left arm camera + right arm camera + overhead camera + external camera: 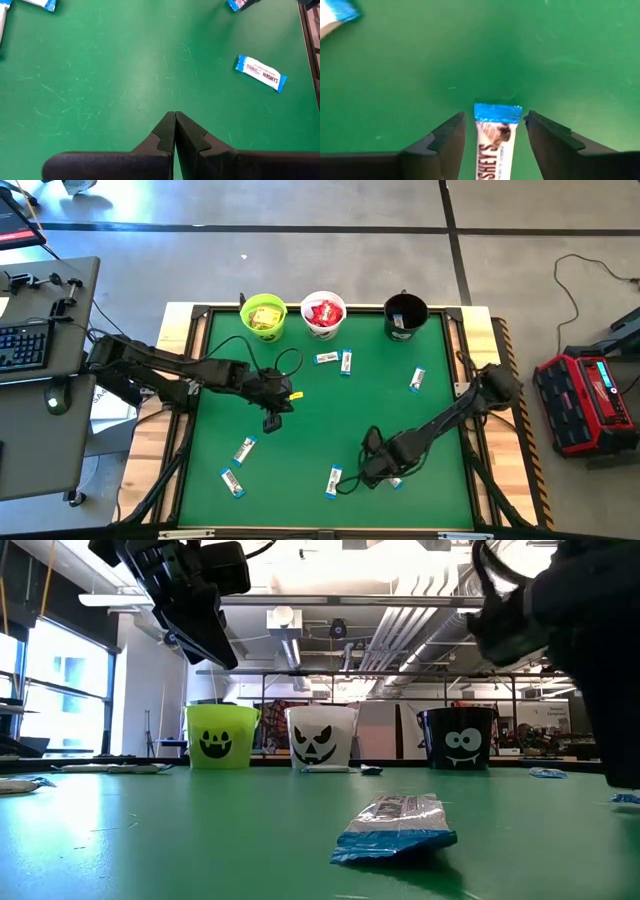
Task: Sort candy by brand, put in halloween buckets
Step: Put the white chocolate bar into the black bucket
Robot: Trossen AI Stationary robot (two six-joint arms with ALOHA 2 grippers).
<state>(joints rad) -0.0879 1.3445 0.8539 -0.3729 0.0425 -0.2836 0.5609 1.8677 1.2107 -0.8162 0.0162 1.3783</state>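
Right gripper (pixel 494 131): fingers spread, straddling a blue-and-white bar (pixel 495 142) printed "HERSHEY'S", near the table's front edge (pixel 330 530).
Left gripper (pixel 174 131): fingers pressed together, empty, over open green mat mid-table.
Buckets: lime green bucket (pixel 263 316), white bucket (pixel 323 314), black bucket (pixel 405 315) along the back edge.
Loose bars: 7 in all, scattered.

From overhead my right gripper (pixel 385 473) hides most of the bar (pixel 397 482) beneath it. The black bucket's (pixel 405 314) contents I can't make out; the red packets (pixel 323 312) blur together.
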